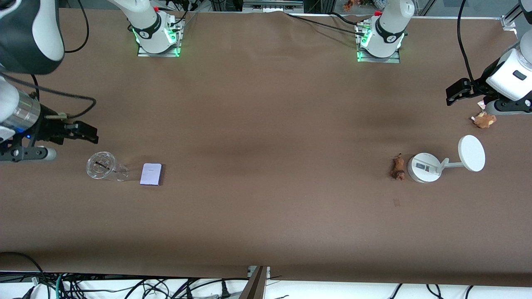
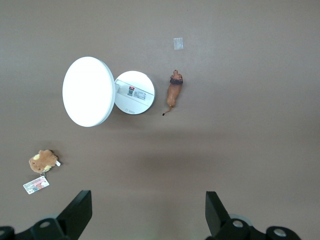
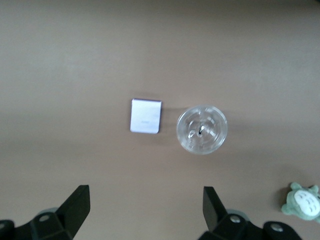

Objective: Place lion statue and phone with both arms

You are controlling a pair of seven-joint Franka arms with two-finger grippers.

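Note:
The lion statue (image 1: 398, 167) (image 2: 174, 90), a small orange-brown figure with a dark mane and thin tail, lies on the table beside the round base of a white stand (image 1: 424, 167). The phone (image 1: 151, 174) (image 3: 145, 116), a flat lavender rectangle, lies beside a clear cup (image 1: 102, 166) toward the right arm's end. My left gripper (image 1: 454, 93) (image 2: 147, 197) hangs open and empty over bare table near a brown plush toy (image 1: 484, 120). My right gripper (image 1: 88, 135) (image 3: 145, 192) is open and empty too, over the table close to the cup.
The white stand (image 2: 132, 92) carries a round disc (image 1: 471, 153) on a short arm. The plush toy (image 2: 43, 161) has a paper tag. The right wrist view shows a small green plush (image 3: 302, 200) past the cup (image 3: 202, 129). A small mark (image 1: 396, 202) sits nearer the front camera than the lion.

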